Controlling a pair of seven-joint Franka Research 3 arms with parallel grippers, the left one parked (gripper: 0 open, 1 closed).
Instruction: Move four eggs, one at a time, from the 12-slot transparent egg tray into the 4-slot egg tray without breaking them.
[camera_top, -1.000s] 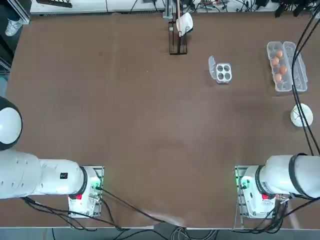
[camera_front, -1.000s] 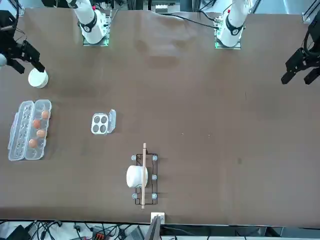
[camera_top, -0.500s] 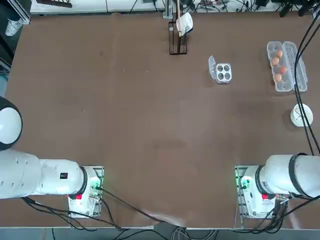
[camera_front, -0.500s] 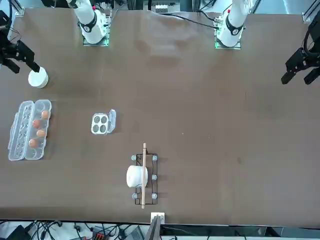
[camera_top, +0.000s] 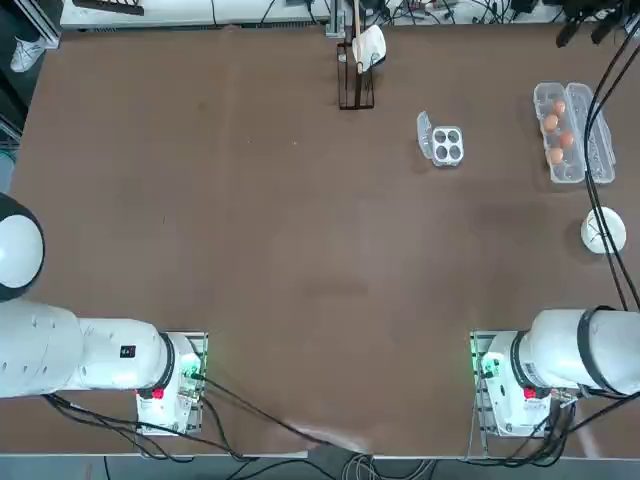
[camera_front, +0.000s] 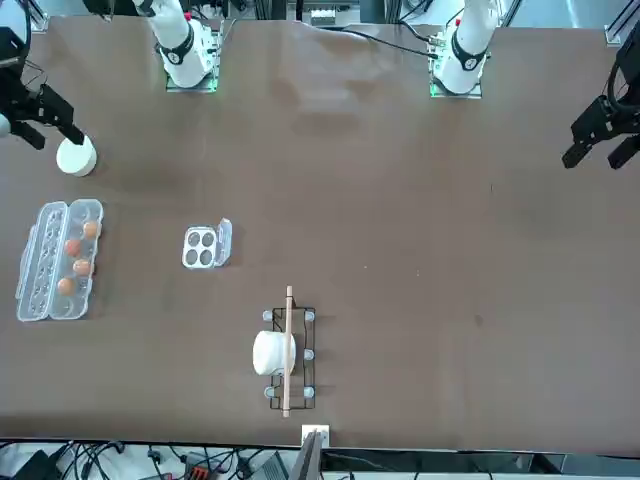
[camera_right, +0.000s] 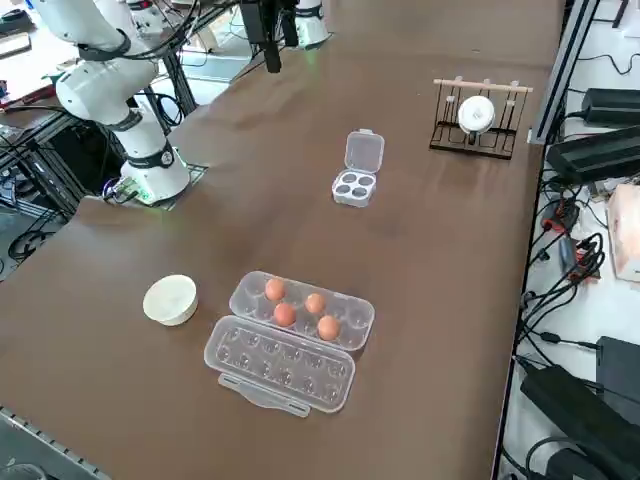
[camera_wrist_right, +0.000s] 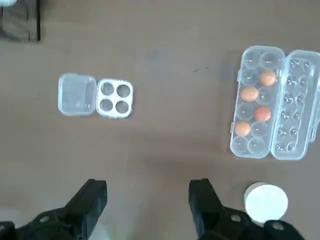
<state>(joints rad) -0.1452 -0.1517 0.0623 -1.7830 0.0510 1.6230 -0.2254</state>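
Eggs all sit in the long carton, four of them, staggered across its two rows of cups. From my side view I see the carton's lid folded flat open beside the cups, on the side toward the table edge. The carton lies near the right edge of the table as the overhead camera shows it, well apart from the arm's base.

My right gripper hangs high above the table with its fingers spread wide and nothing between them. Through the wrist camera I look straight down past them: the small tray, the carton and a white bowl are all below, none of them touched. In the front view the gripper shows at the far left edge, close to the bowl in the picture but clearly above it.

The small tray has its four cups bare, with its lid flap lying open on the side away from the carton. It stands on open tabletop between the carton and a dark wire rack at the far edge; that rack holds a wooden stick and something white and round. The bowl rests just beside the near end of the carton, toward the robot.
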